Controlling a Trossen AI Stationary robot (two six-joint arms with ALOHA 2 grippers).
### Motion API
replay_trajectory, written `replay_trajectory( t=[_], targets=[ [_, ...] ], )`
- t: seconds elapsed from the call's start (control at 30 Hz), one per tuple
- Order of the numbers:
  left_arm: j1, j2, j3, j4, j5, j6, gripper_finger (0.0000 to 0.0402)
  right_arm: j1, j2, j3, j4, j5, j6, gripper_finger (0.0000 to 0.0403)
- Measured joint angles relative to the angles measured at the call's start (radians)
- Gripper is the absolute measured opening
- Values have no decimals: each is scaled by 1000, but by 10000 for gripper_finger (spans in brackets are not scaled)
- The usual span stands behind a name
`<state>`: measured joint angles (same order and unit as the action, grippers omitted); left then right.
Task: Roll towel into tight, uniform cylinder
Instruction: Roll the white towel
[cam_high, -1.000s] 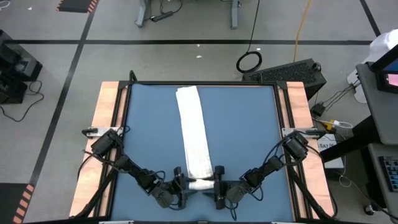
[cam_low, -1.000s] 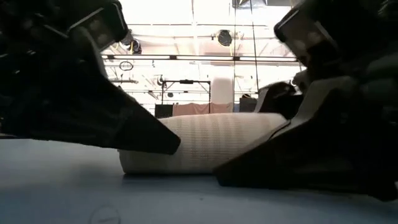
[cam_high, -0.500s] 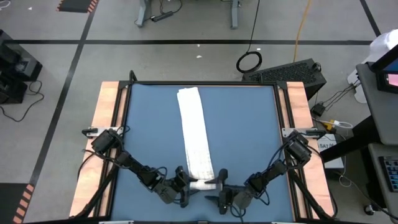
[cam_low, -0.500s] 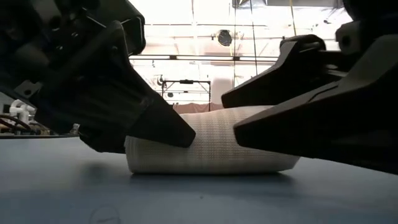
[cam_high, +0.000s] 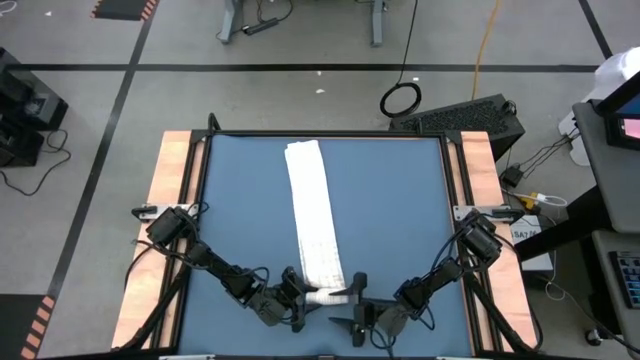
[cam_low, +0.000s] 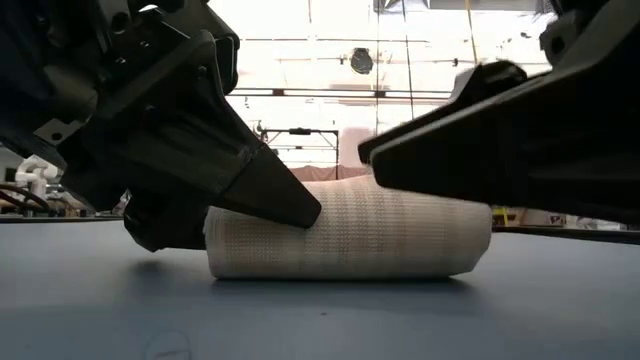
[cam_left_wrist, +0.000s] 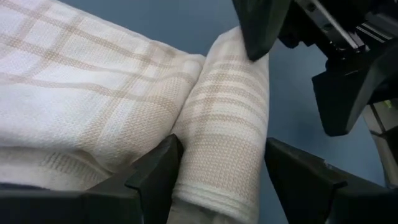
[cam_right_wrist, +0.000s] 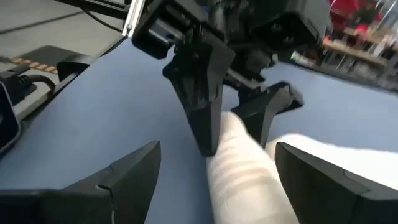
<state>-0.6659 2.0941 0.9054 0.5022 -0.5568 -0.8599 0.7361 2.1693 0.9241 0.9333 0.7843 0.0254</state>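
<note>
where woven towel (cam_high: 318, 235) curls into roll, left gripper (cam_high: 296, 303) clasps it; right gripper (cam_high: 355, 306) wide.

Towel (cam_high: 315, 225) — white cloth with faint grid lines, laid as a long narrow strip down the middle of the blue table (cam_high: 400, 230). Its near-edge end is rolled into a short cylinder — lying crosswise.

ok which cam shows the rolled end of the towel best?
Low view: the rolled end lies side-on, full cylinder visible. Left wrist shows it close, between the left gripper's fingers. Right wrist sees one end. High view: a small roll.
</note>
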Motion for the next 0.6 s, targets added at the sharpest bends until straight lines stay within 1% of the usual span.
replay_trajectory(
  t=[0.1,0.37,0.6],
  targets=[
    [0,0,0,-1,0,-19,241,-4,0,1,-44,-3,76,306],
    [0,0,-1,0,0,-18,241,-18,41,2,-40,1,124,306],
    [-5,0,-3,14,-2,59,241,-46,51,2,-54,-22,153,306]
  ],
)
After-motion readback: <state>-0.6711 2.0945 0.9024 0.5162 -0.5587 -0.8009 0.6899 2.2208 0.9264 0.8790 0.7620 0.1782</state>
